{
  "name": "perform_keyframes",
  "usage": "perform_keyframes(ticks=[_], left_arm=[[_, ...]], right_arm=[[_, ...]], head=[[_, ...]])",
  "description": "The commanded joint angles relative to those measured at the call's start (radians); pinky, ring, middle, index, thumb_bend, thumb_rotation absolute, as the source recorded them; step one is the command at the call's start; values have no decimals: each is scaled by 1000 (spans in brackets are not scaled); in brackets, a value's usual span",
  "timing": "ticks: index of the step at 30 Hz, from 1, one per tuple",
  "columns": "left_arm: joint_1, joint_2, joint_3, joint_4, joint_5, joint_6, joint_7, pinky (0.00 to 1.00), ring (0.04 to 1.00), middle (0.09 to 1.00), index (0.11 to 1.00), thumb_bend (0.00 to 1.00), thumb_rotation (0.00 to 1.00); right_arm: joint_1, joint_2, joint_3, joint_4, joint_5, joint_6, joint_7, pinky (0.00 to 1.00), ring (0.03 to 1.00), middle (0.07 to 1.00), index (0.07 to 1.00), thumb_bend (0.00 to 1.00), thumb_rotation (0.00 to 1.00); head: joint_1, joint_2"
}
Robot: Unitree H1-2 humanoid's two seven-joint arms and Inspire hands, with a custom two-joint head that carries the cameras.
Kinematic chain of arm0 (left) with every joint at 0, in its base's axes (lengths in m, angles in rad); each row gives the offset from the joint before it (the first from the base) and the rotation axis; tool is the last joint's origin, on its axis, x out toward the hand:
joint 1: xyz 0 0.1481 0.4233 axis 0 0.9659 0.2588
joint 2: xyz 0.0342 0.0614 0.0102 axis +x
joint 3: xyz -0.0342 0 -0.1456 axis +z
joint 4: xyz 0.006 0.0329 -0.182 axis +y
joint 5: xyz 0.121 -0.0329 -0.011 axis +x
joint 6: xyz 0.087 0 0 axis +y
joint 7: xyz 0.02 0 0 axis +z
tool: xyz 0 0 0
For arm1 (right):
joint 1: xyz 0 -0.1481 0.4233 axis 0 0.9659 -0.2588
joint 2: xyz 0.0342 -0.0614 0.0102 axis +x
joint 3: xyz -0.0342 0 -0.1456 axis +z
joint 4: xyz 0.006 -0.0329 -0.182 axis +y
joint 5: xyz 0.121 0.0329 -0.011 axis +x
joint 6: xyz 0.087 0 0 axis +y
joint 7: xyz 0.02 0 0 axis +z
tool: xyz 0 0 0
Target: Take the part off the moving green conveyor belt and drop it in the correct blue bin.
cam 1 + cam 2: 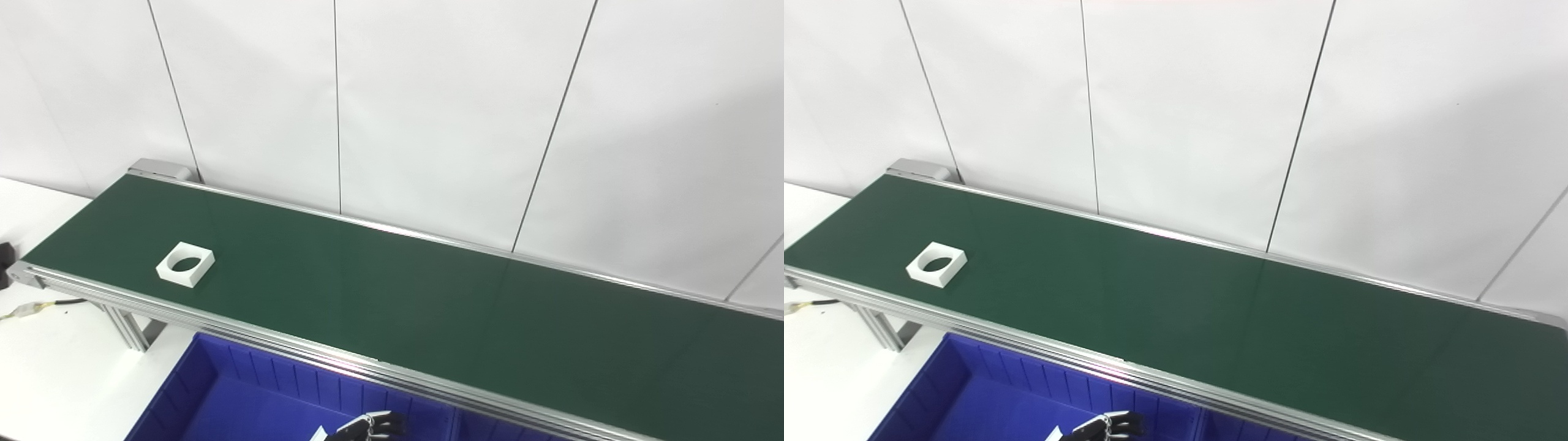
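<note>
A white square part with a round hole (185, 264) lies flat on the green conveyor belt (429, 306), near its left end and close to the front rail. A blue bin (245, 398) stands below the belt's front edge. Only the dark fingers of my left hand (370, 425) show at the bottom edge, over the bin's right part, far from the part on the belt. A small white piece (318, 433) shows right beside the fingers; I cannot tell whether the hand holds it. My right hand is out of view.
A second blue bin (1249, 432) adjoins the first on the right. The belt's aluminium front rail (257, 337) runs above the bins. A white wall stands behind the belt. A cable (37, 308) and a black object (5, 257) lie on the white table at left.
</note>
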Motion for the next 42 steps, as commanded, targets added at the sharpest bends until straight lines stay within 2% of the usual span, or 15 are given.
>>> perform_keyframes(ticks=[1,4,11,13,14,18,22,24,30,37,42], left_arm=[[-8,-9,-2,-16,14,-26,16,607,706,767,785,648,355],[-4,-13,-1,-27,25,-16,24,613,708,771,782,657,345],[-5,-19,-3,-37,32,-18,31,606,701,765,778,648,296],[-7,-16,0,-53,42,-14,33,584,684,751,765,698,282],[-6,5,3,-97,65,17,23,585,685,747,758,768,253],[-11,86,16,-264,127,147,-28,600,691,740,743,863,208],[-39,165,35,-422,116,277,-86,613,690,725,719,916,132],[-69,207,48,-484,90,303,-109,595,680,715,711,931,108],[-134,286,77,-647,54,479,-175,588,672,709,691,961,134],[-185,340,75,-702,64,562,-221,607,701,718,688,940,184],[-252,369,59,-658,167,580,-235,622,724,744,712,913,157]], right_arm=[[-17,-4,0,-15,12,-57,-2,693,774,813,876,540,573],[-20,-7,-4,-9,21,-57,2,688,769,814,878,558,589],[-33,-18,-3,6,19,-58,-1,699,773,821,885,532,598],[-37,-18,-2,11,24,-56,0,696,768,819,883,530,595],[-38,-16,-3,12,25,-56,2,694,768,818,882,534,598],[-41,-13,0,19,24,-57,1,695,768,819,884,532,599],[-43,-10,4,25,22,-57,-4,698,770,818,883,528,599],[-43,-10,4,25,23,-57,-5,695,768,817,882,535,605],[-44,-7,2,25,18,-57,-6,691,768,818,883,544,617],[-53,-6,3,34,22,-57,-4,685,770,817,884,554,619],[-63,-10,4,44,21,-56,-4,680,766,815,882,549,619]], head=[[11,-1],[23,-4],[41,-14],[40,-14],[42,-16],[39,-20],[31,-20],[31,-21],[31,-21],[29,-21],[45,-24]])
